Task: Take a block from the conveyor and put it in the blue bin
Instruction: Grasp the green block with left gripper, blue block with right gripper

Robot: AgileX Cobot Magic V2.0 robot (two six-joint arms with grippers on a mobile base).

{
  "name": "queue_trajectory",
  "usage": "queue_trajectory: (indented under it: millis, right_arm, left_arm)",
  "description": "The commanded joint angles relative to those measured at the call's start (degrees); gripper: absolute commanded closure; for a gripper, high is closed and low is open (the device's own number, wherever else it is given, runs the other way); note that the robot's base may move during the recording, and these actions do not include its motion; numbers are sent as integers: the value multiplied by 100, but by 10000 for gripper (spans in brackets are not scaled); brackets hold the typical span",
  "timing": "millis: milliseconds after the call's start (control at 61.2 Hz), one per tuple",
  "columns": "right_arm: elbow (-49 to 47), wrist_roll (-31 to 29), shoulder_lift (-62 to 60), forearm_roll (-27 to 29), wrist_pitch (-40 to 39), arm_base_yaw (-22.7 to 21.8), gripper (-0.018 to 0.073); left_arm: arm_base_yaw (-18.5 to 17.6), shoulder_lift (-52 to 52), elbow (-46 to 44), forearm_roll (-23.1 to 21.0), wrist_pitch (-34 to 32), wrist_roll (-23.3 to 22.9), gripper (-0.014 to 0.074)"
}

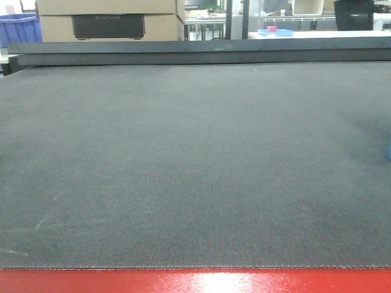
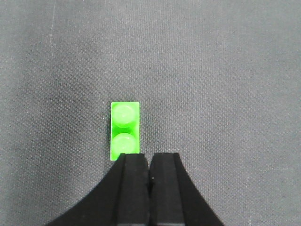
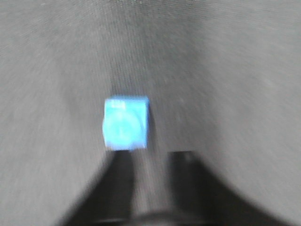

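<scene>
The block point(image 3: 126, 122) lies on the conveyor point(image 1: 195, 165) at eleven o'clock of the right gripper point(image 3: 151, 156), whose jaws stand released and apart — that view is blurred. The left gripper point(image 2: 149, 159) has its jaws clenched on nothing, with a green brick point(image 2: 125, 131) at eleven o'clock.

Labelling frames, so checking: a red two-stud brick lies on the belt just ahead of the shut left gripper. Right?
No: the brick is green, not red, as the left wrist view shows. It does lie on the belt just ahead of the shut left gripper.
</scene>
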Motion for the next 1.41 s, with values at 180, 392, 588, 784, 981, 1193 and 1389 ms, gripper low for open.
queue_trajectory:
  millis: [180, 392, 588, 784, 981, 1193, 1389]
  right_arm:
    - [-42, 23, 717, 233, -494, 118, 168]
    - [-32, 23, 1015, 84, -890, 311, 168]
    - [-32, 23, 1098, -232, -845, 346, 168]
    - [-32, 111, 1199, -248, -592, 346, 168]
    - [-32, 133, 1199, -248, -554, 346, 168]
    - [-32, 133, 1199, -248, -473, 346, 176]
    - [-32, 133, 1189, -248, -433, 346, 542]
  left_arm:
    - [28, -17, -50, -50, -31, -19, 707]
    - [28, -17, -50, -50, -31, -19, 707]
    - [28, -17, -50, -50, -31, -19, 707]
    - [28, -17, -50, -74, -31, -19, 707]
    - [28, -17, -50, -74, -31, -19, 707]
    - [28, -17, -50, -74, -31, -19, 707]
    - [28, -17, -50, -76, 58, -100, 707]
